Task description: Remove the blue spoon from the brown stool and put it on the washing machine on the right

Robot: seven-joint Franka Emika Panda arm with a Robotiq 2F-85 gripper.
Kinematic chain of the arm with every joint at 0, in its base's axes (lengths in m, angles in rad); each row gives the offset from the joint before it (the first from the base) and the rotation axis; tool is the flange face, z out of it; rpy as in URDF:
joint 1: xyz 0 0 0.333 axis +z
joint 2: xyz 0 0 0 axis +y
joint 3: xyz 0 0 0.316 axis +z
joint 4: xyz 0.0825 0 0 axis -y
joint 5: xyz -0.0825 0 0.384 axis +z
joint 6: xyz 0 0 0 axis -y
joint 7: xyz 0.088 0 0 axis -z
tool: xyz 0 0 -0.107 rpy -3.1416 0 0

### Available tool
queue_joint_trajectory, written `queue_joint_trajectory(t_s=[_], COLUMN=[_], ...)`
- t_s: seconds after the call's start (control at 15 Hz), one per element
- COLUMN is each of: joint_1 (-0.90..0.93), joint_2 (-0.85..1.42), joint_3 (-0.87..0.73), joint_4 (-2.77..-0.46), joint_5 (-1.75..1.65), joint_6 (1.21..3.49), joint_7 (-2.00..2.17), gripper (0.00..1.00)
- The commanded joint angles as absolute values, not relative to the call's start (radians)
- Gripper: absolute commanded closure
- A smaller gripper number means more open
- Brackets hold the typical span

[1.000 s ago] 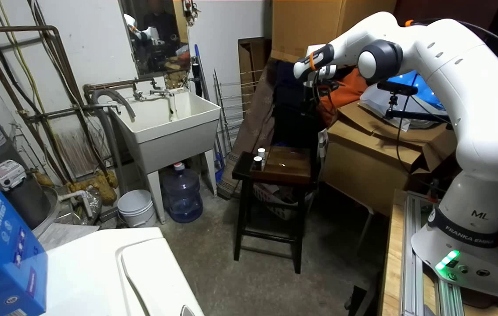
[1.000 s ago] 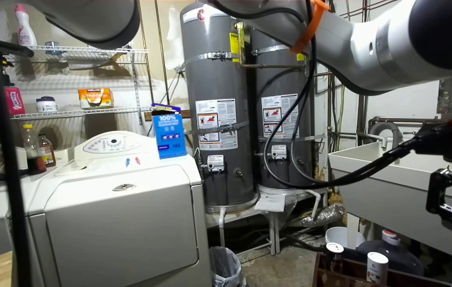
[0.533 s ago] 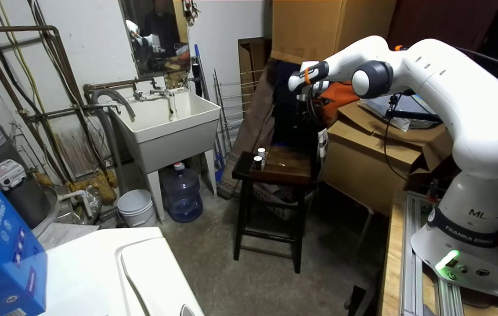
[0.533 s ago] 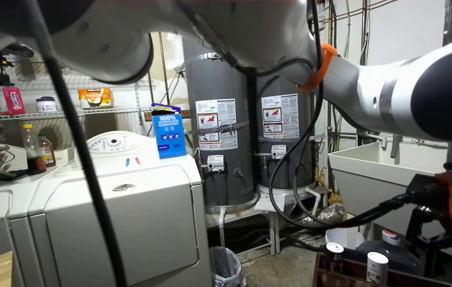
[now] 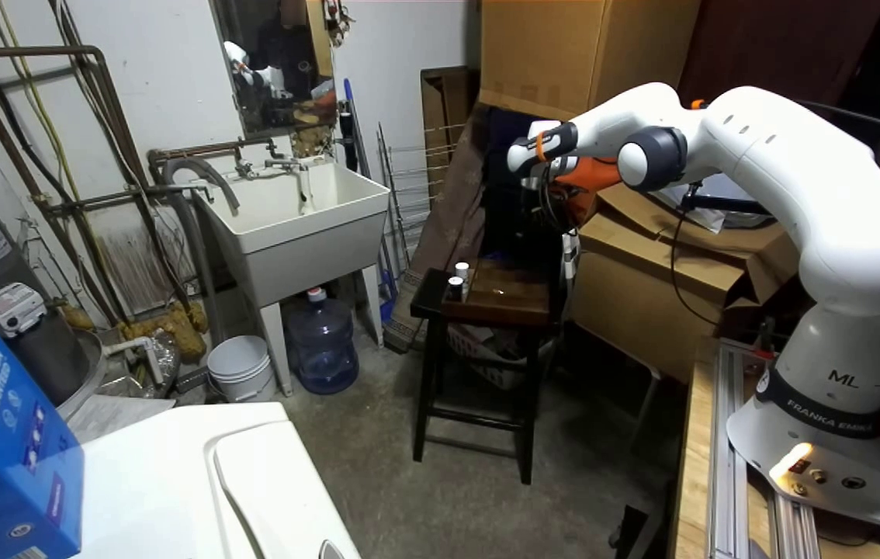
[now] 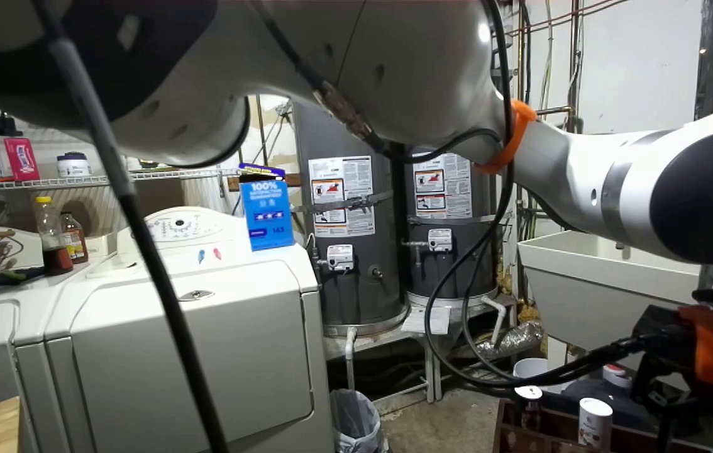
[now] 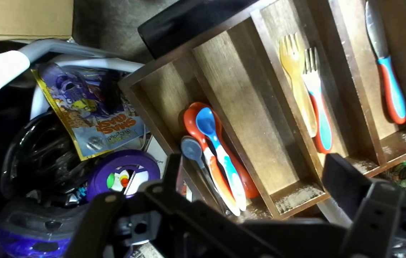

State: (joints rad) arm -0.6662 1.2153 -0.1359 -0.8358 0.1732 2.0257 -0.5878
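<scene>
The blue spoon [image 7: 206, 122], with a blue bowl and white-and-blue handle, lies on red-orange spoons in an end compartment of a wooden cutlery tray [image 7: 289, 209]. The tray sits on the dark brown stool, which shows in an exterior view [image 5: 426, 299]. My gripper [image 7: 254, 160] is open and empty above the tray, its fingers wide apart on either side of the spoon handles' end. It also shows in both exterior views [image 5: 539, 221] [image 6: 664, 396], dark and hard to make out. The white washing machine shows in both exterior views [image 5: 153, 458] [image 6: 187, 352].
Two shakers [image 5: 457, 279] stand in the tray. Forks [image 7: 307, 89] and a knife [image 7: 385, 64] lie in other compartments. A large blue box [image 5: 9, 450] stands on the washing machine. A cardboard box [image 5: 649, 287] and a utility sink [image 5: 308, 233] flank the stool.
The arm has come down, lowering the gripper toward the stool and tray. The light on the robot's base has turned from green to amber. The tray and shakers have not moved.
</scene>
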Motion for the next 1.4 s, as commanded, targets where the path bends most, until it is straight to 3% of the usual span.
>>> queue_joint_trajectory(t_s=[0.0,0.93,1.0,1.33], joint_1=[-0.677,-0.786,-0.768,-0.774], joint_2=[1.265,1.434,1.383,1.411], joint_3=[-0.122,-0.086,-0.104,-0.11], joint_4=[-0.778,-0.584,-0.676,-0.639], joint_5=[0.183,0.171,0.168,0.183], joint_6=[1.989,1.867,1.909,1.968], joint_7=[-0.593,-0.159,-0.221,-0.092], gripper=[0.0,0.0,0.0,0.0])
